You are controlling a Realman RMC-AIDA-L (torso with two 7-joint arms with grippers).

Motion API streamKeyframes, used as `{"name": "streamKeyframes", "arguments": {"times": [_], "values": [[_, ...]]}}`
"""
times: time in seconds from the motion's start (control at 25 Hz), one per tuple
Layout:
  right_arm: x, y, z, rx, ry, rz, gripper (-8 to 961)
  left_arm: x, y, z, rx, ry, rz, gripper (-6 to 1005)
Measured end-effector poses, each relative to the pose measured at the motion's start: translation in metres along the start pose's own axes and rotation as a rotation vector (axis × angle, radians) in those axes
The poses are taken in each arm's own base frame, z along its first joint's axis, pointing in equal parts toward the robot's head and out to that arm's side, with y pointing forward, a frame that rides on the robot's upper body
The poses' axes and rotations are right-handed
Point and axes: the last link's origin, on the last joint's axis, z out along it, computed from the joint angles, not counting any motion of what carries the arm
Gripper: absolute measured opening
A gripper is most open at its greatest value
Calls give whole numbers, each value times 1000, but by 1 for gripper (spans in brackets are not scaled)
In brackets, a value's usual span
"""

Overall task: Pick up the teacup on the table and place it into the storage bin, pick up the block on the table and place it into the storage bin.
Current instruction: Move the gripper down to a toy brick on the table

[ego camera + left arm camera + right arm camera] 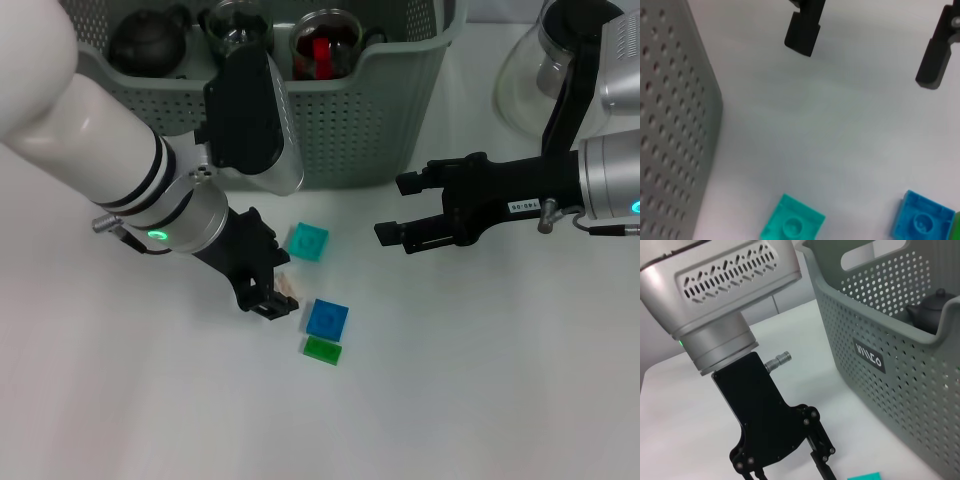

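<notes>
The grey-green storage bin (pixel 330 120) stands at the back of the table, its black label (pixel 869 355) showing in the right wrist view. Inside it are a dark teapot (pixel 148 40) and two glass cups (pixel 325 45); no teacup shows on the table. A teal block (pixel 308 241), a blue block (pixel 327 318) and a green block (pixel 322 350) lie in front of the bin. My left gripper (pixel 270 303) is low at the table just left of the blue block, beside a small pale piece (pixel 288 287). Right of the teal block hovers my right gripper (pixel 390 208), open and empty.
A glass pot (pixel 540 70) stands at the back right, behind my right arm. The bin's perforated wall (pixel 670 140) runs behind the teal block (pixel 792 222) and the blue block (pixel 922 222). White table spreads across the front.
</notes>
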Motion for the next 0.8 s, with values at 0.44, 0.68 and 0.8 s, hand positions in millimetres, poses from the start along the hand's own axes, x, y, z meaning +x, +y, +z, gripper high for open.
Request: {"name": "streamKeyframes", "arguments": {"times": [0.44, 0.68, 0.8], "values": [[-2, -1, 1, 6, -2, -9, 881, 1, -4, 0, 23, -14, 2, 590], [-2, -1, 0, 9, -1, -8, 881, 5, 1, 3, 8, -27, 23, 591], [-2, -2, 0, 10, -2, -12, 881, 7, 4, 2, -6, -30, 32, 592]]}}
